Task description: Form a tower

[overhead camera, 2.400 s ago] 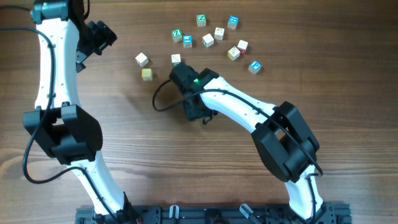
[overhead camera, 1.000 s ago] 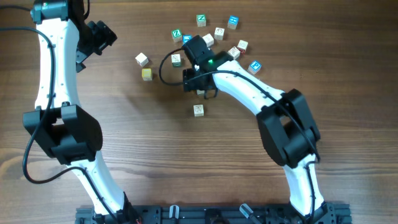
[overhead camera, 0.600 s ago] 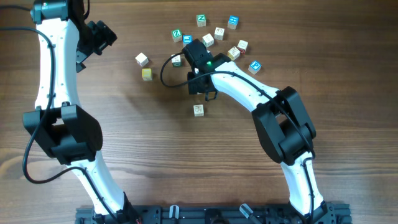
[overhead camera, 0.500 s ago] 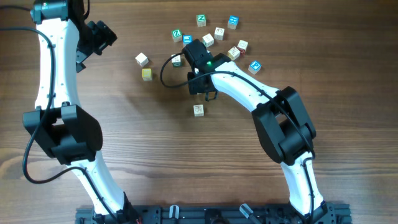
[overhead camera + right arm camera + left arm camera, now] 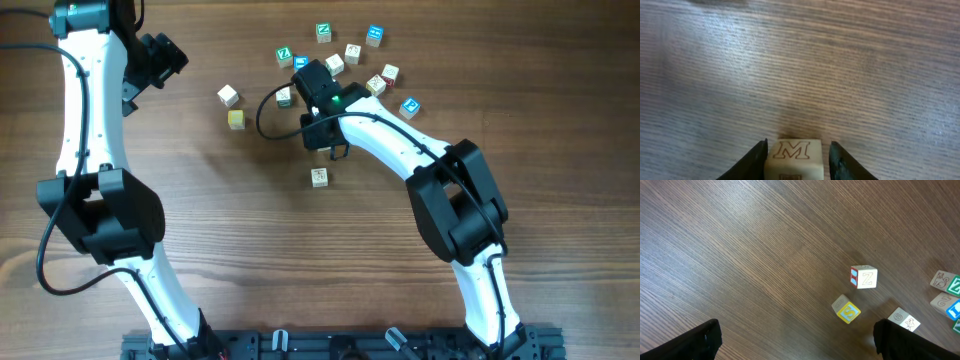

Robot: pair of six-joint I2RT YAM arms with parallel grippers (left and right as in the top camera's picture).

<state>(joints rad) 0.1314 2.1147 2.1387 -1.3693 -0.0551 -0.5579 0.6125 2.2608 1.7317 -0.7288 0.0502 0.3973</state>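
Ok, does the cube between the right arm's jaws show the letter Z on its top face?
No, the right wrist view shows an M on the cube that sits between the right jaws.

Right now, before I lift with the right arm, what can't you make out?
Right wrist: the bottom edge cuts off the M cube; whether the right gripper pinches it is unclear.
Overhead: the right arm covers that grasp.
Overhead: marking on the lone cube is too small to read.
Left wrist: the right edge crops several cubes.
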